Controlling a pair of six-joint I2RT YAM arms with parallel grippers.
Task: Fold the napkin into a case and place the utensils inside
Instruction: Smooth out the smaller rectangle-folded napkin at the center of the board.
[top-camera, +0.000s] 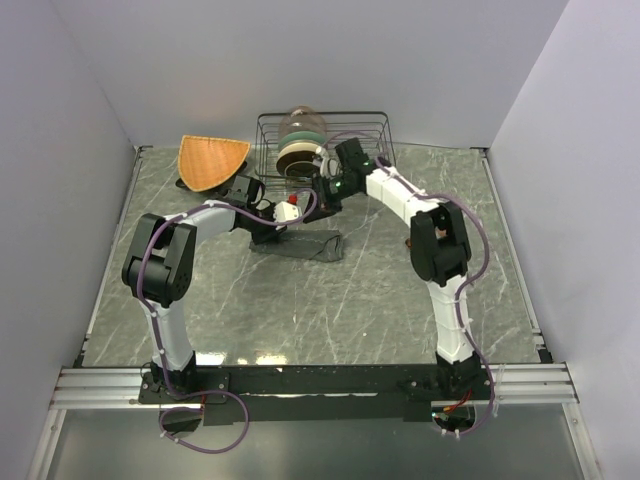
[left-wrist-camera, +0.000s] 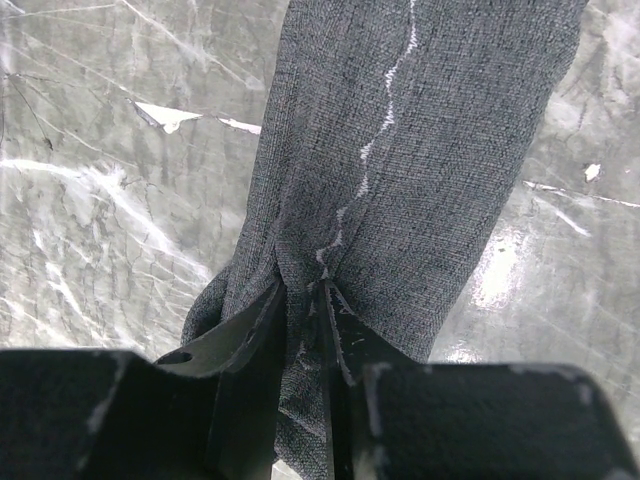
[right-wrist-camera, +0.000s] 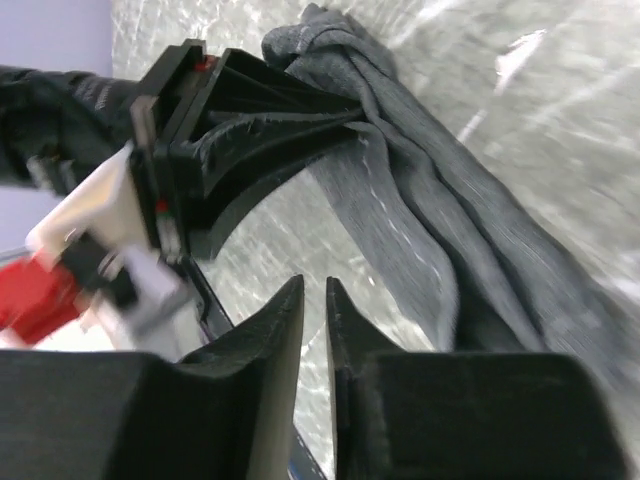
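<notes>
The napkin (top-camera: 312, 248), a dark grey cloth, lies bunched into a long rumpled strip on the marbled table, just in front of the wire rack. My left gripper (left-wrist-camera: 303, 287) is shut on one end of it, a fold of cloth (left-wrist-camera: 420, 150) pinched between its black fingers. The right wrist view shows that same left gripper (right-wrist-camera: 352, 112) biting the napkin's (right-wrist-camera: 430, 230) end. My right gripper (right-wrist-camera: 313, 283) hovers close beside it, above the table. Its jaws stand a narrow gap apart with nothing between them. The utensils are partly hidden by my right arm.
A wire rack (top-camera: 375, 130) stands at the back centre with stacked bowls (top-camera: 300, 140) inside. An orange woven fan-shaped mat (top-camera: 212, 160) lies to its left. Grey walls close in the table on three sides. Both arms meet near the rack's front.
</notes>
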